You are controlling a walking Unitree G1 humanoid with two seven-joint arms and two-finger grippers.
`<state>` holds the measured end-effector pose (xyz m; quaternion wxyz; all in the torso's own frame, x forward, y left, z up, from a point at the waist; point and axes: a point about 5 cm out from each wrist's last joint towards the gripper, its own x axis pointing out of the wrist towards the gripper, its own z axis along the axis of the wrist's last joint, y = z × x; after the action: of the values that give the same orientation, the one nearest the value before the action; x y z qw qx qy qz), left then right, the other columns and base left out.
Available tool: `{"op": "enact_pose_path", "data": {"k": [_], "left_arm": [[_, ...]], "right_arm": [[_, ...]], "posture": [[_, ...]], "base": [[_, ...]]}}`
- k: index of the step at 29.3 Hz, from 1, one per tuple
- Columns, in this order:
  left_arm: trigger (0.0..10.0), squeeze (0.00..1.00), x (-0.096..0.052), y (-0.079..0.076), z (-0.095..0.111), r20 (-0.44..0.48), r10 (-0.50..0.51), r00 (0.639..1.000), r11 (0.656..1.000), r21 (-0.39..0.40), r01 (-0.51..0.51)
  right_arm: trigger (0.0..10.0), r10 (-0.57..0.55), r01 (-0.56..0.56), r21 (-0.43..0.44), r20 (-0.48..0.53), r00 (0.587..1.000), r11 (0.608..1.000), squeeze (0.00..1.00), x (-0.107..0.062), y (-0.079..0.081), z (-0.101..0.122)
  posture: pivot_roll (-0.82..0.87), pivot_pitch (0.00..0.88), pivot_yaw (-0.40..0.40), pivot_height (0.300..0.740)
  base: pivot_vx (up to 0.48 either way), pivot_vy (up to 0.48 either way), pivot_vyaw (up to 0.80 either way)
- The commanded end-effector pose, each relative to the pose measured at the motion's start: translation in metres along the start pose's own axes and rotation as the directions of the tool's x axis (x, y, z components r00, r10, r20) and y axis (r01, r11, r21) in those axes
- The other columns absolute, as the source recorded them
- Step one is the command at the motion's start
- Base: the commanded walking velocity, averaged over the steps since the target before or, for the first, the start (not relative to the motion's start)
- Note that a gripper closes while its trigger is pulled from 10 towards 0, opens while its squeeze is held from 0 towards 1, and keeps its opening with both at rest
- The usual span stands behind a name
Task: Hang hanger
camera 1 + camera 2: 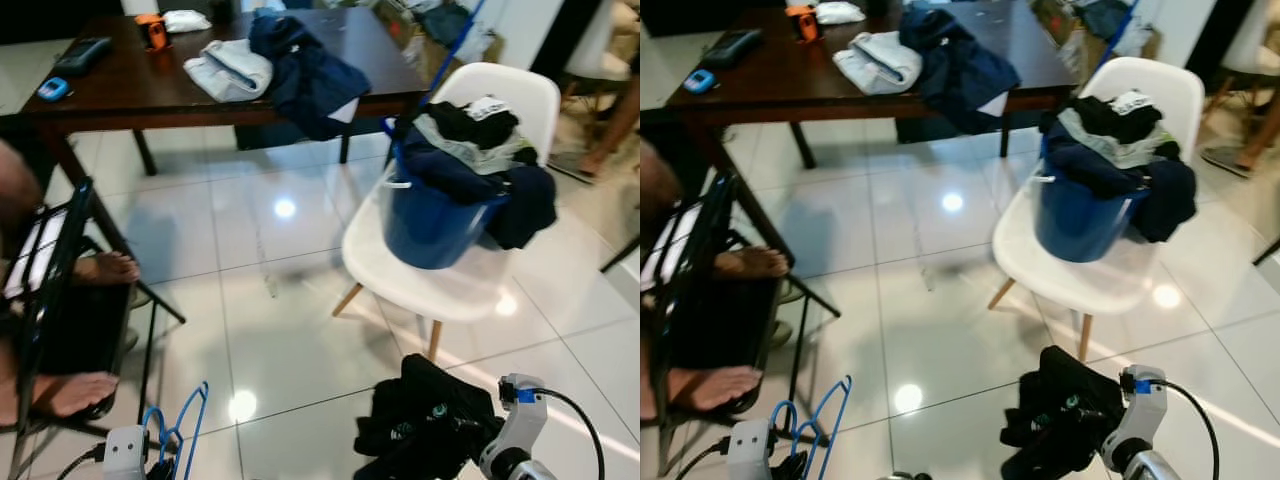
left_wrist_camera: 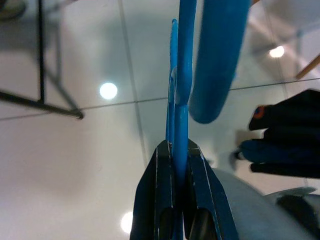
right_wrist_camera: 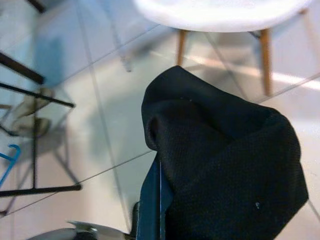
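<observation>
My left gripper point(image 2: 178, 147) is shut on a blue plastic hanger point(image 2: 181, 95), low at the bottom left over the tiled floor; the same hanger point(image 1: 192, 420) stands up from the left wrist. My right gripper point(image 3: 159, 186) is shut on a bunched black garment point(image 3: 225, 165), which hides most of its fingers. That black garment point(image 1: 425, 415) hangs low at the bottom right, in front of the white chair. Hanger and garment are held apart, about a floor tile between them.
A white chair point(image 1: 450, 290) ahead on the right carries a blue bucket point(image 1: 430, 225) heaped with clothes. Behind it a dark wooden table point(image 1: 130, 85) holds more clothes. At the left stands a black metal frame point(image 1: 60, 260), with a person's bare feet point(image 1: 105, 268) beside it.
</observation>
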<state>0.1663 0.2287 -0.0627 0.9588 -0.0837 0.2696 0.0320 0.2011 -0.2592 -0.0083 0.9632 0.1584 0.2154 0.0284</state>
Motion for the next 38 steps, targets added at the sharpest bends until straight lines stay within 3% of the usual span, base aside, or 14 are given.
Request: {"op": "enact_pose_path", "data": {"k": [1, 21, 32, 38], "left_arm": [[10.0, 0.0, -0.0055, 0.0034, -0.0085, -0.036, 0.007, 0.999, 1.0, -0.002, -0.007], [10.0, 0.0, -0.0053, 0.0035, -0.0086, -0.04, 0.004, 0.999, 1.0, 0.001, -0.004], [10.0, 0.0, -0.006, 0.0039, -0.0096, -0.045, 0.002, 0.999, 1.0, 0.002, -0.002], [10.0, 0.0, -0.0062, 0.0045, -0.0095, -0.044, 0.001, 0.999, 1.0, 0.004, -0.001]], "right_arm": [[10.0, 0.007, -0.008, 0.016, 0.016, 1.0, 1.0, 0.0, 0.0028, 0.0035, 0.0013], [10.0, 0.016, -0.016, -0.008, -0.005, 1.0, 1.0, 0.0, 0.0037, 0.003, -0.0013], [10.0, 0.018, -0.018, -0.01, -0.006, 1.0, 1.0, 0.0, 0.0029, 0.0032, -0.0034], [10.0, 0.019, -0.019, -0.006, -0.001, 1.0, 1.0, 0.0, 0.0029, 0.0034, -0.0031]], "posture": [[0.02, 0.189, -0.025, 0.74], [0.03, 0.176, -0.025, 0.74], [0.03, 0.167, -0.024, 0.74], [0.03, 0.171, -0.023, 0.74]], "base": [[0.405, 0.0, 0.0], [0.409, 0.0, 0.0], [0.409, 0.0, 0.76], [0.407, 0.0, 0.0]]}}
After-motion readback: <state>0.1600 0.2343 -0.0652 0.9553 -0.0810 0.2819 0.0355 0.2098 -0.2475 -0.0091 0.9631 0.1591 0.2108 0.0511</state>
